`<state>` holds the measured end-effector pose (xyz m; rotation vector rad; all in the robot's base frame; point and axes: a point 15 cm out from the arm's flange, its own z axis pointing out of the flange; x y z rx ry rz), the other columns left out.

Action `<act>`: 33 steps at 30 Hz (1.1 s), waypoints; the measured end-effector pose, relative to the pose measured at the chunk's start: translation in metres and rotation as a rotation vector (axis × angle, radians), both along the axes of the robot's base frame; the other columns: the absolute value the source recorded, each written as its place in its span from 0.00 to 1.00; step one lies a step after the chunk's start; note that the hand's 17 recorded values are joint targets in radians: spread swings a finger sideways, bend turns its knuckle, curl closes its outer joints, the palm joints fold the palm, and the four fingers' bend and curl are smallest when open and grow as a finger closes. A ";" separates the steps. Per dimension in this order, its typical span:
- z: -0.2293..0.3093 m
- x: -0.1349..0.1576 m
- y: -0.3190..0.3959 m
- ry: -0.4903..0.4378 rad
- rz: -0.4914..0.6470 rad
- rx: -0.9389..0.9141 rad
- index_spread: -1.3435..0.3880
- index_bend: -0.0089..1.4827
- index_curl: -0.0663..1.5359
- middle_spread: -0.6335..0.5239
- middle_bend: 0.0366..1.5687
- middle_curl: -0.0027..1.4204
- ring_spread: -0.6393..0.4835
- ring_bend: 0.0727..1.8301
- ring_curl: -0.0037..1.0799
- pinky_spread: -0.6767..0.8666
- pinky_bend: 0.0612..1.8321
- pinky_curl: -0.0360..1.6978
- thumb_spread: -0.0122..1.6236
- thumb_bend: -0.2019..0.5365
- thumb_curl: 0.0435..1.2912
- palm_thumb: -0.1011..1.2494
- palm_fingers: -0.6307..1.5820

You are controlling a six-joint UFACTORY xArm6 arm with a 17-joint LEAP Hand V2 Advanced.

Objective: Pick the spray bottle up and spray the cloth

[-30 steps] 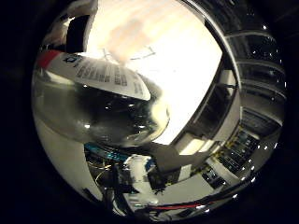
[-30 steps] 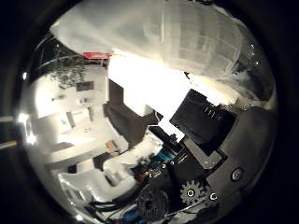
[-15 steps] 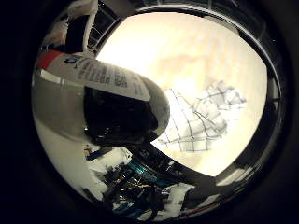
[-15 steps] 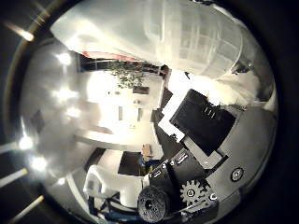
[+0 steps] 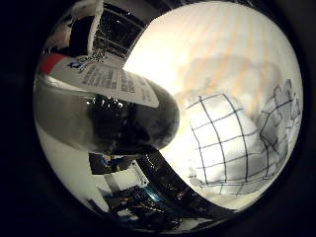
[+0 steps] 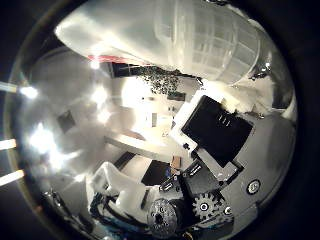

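Checked cloth (image 5: pixel 232 148) now nearer the held spray bottle (image 5: pixel 106 116).

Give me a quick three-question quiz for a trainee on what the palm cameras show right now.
1. True or false: the spray bottle fills much of the little finger side palm view, so it is close to the palm.
2. What pattern does the cloth have? A) dark grid lines on white B) solid red C) polka dots
3. Fill in: the cloth lies on a pale ____.

Key
1. True. The hand is curled round the bottle.
2. A.
3. Table.
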<state>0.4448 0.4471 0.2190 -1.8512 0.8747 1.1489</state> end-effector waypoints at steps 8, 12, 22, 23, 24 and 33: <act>-0.046 -0.018 0.017 0.019 0.047 0.005 0.67 0.79 0.49 0.50 0.86 0.41 0.43 0.80 0.53 0.32 0.52 0.80 0.55 0.26 0.65 0.87 0.83; -0.068 -0.024 0.021 0.054 0.047 0.003 0.67 0.79 0.49 0.50 0.86 0.41 0.44 0.80 0.53 0.32 0.52 0.80 0.55 0.25 0.65 0.87 0.83; -0.104 -0.032 0.031 0.083 0.065 -0.015 0.67 0.79 0.49 0.50 0.86 0.41 0.44 0.80 0.53 0.32 0.52 0.80 0.55 0.26 0.65 0.87 0.83; -0.105 -0.031 0.032 0.082 0.066 -0.013 0.67 0.79 0.49 0.50 0.86 0.41 0.44 0.80 0.53 0.32 0.52 0.80 0.55 0.26 0.65 0.87 0.83; -0.105 -0.028 0.033 0.077 0.066 -0.011 0.67 0.79 0.49 0.50 0.86 0.41 0.44 0.80 0.53 0.32 0.52 0.80 0.55 0.26 0.65 0.87 0.83; -0.114 -0.034 0.040 0.055 0.093 -0.017 0.67 0.79 0.49 0.50 0.86 0.41 0.44 0.80 0.53 0.32 0.52 0.80 0.55 0.26 0.65 0.86 0.83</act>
